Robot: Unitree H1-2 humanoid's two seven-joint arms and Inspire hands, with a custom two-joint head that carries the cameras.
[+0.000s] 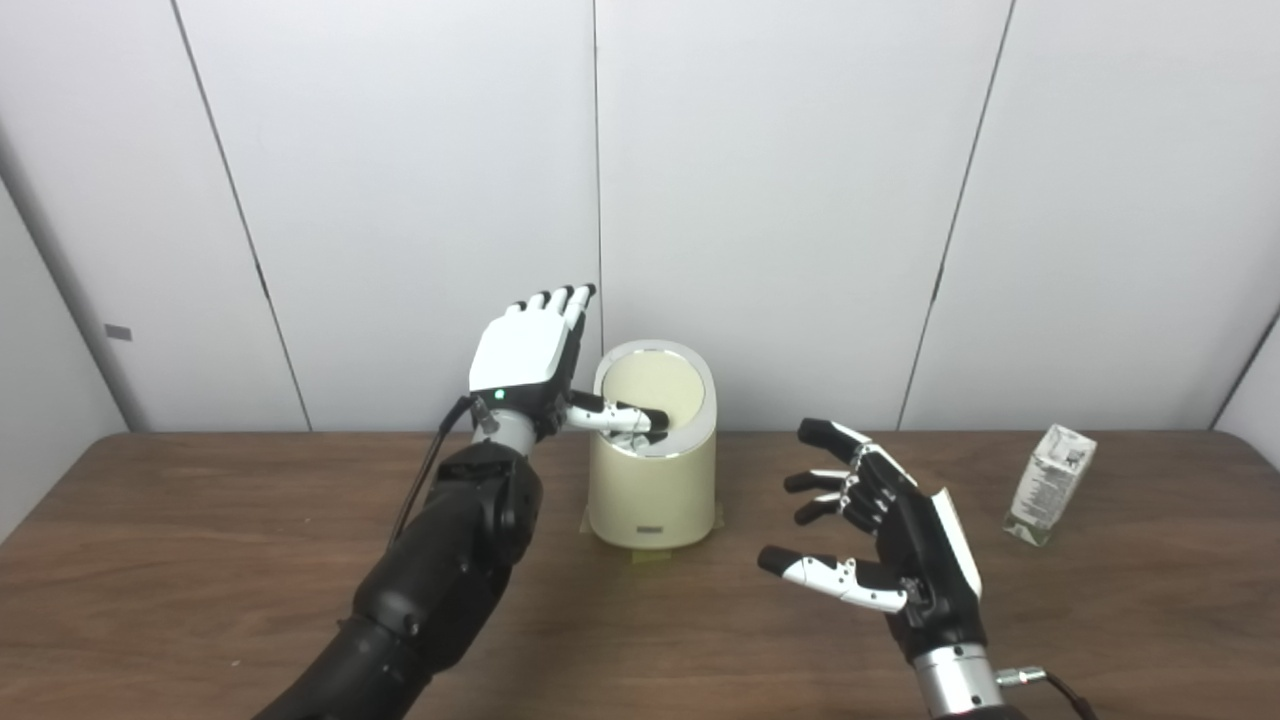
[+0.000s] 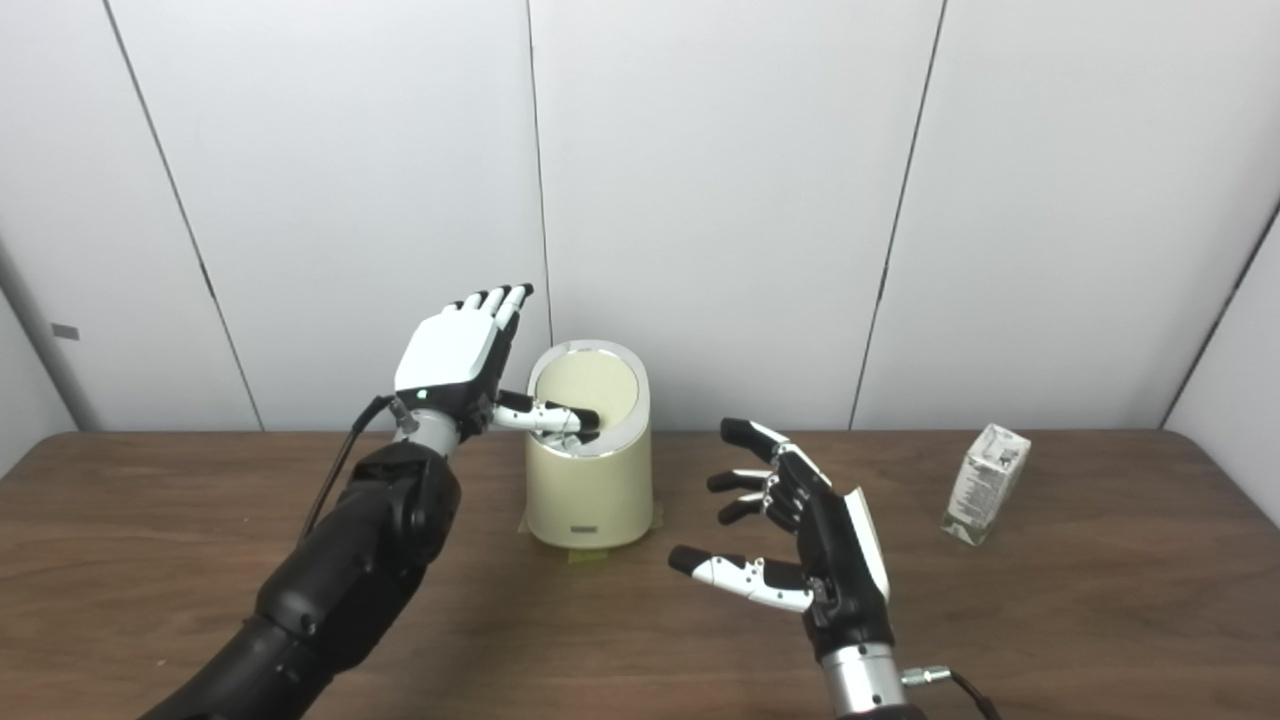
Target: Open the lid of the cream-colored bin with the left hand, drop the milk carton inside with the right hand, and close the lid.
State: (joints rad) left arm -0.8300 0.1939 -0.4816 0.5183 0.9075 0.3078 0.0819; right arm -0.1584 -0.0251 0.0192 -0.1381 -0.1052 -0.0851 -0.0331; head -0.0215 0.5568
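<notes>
Left robot hand [image 1: 528, 362] spread, thumb pressing bin lid [image 1: 648, 392]; slip lets it swing shut. Right robot hand [image 1: 885, 540] spread, empty; milk carton [image 1: 1049, 484] ungrasped at right.

Lab: white panel walls [image 1: 780, 200], bare table [image 1: 200, 520]

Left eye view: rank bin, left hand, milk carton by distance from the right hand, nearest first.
1. Milk carton, out toward the table's right edge.
2. Cream-colored bin, up-left of the right hand, mid-table.
3. Left hand, beyond the bin's left side, thumb on the lid rim.
</notes>
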